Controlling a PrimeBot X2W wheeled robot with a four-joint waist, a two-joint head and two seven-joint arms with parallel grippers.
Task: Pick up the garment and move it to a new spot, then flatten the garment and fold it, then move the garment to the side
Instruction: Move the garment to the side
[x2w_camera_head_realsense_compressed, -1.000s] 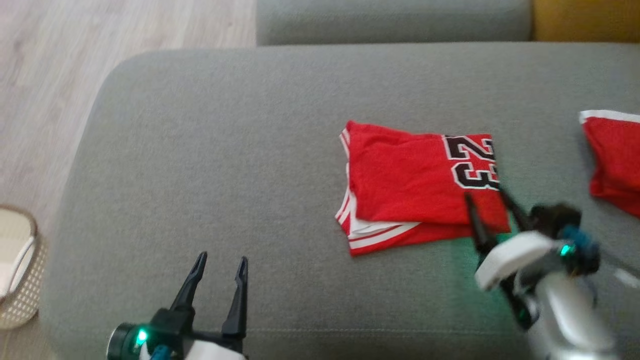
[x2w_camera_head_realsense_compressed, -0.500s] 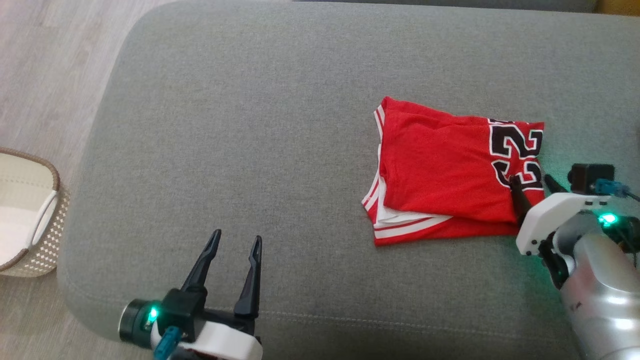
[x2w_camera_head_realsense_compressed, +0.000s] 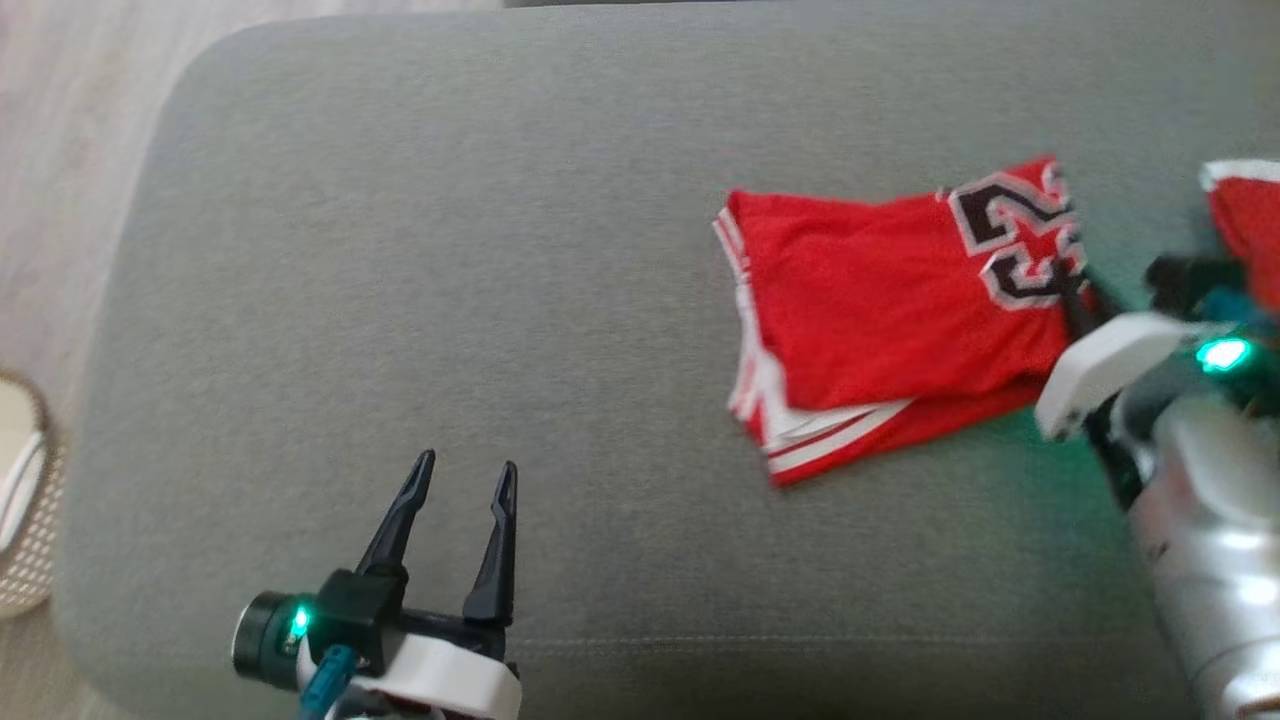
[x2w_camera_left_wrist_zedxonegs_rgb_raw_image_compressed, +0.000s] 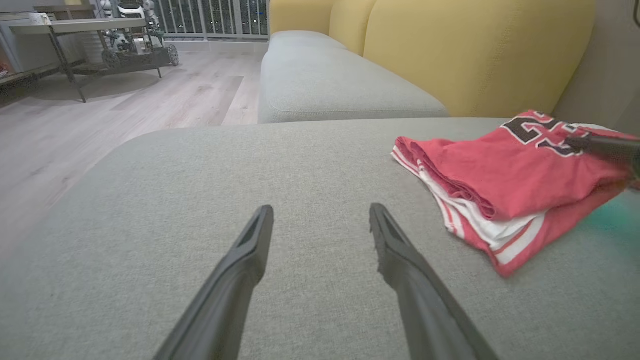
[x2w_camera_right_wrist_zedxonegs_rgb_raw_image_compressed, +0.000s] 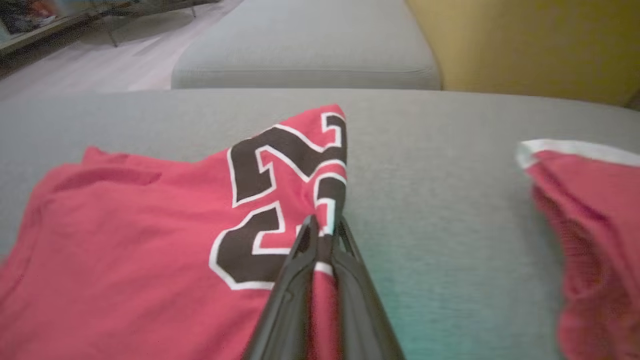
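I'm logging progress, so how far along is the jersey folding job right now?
Folding looks done: the red jersey lies layered on the grey cushion. In hand: the right gripper is shut on its numbered corner. Remaining: moving it aside; the left gripper hovers open.

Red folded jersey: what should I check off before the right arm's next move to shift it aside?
1. Right end effector shut on the red folded jersey with a black number, at its numbered corner: ok.
2. Every folded layer caught in that grip: cannot tell.
3. Fold holding, layers stacked with white-striped edges together: ok.
4. Left end effector open and apart from the jersey: ok.
5. Second red white-trimmed garment separated from the jersey by bare grey fabric sofa cushion: ok.
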